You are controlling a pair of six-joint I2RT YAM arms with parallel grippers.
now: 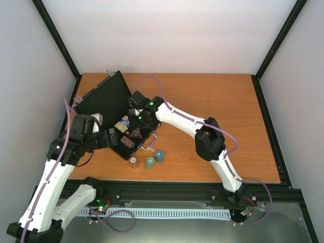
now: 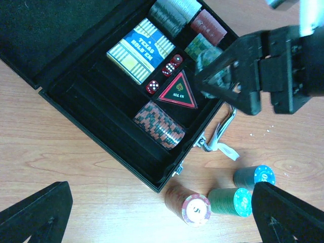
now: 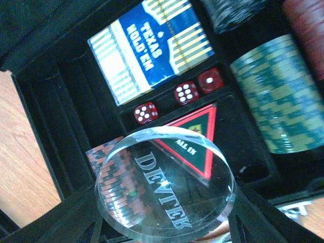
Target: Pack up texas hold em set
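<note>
Clear plastic catches the light: the dealer disc (image 3: pixel 164 185) is pinched by its rim in the right gripper (image 2: pixel 215 71). It hangs tilted just above the open case (image 2: pixel 101 147), over the black triangle (image 2: pixel 177 91) and the red-brown chip row (image 2: pixel 159 124). The card deck (image 2: pixel 142 50) and 3 red dice (image 2: pixel 167 71) already lie inside. The left gripper (image 2: pixel 162 217) hovers at the case's near-left side, fingers spread wide and holding nothing.

To my eye the disc wants levelling first, then lowering until it nearly touches the lining. It should probably go in a bare pocket rather than on the chips, so the lid can shut. That slick rim could slip, so I'd let go gently. 3 chip stacks (image 2: pixel 230 201) wait on the table near the handle.
</note>
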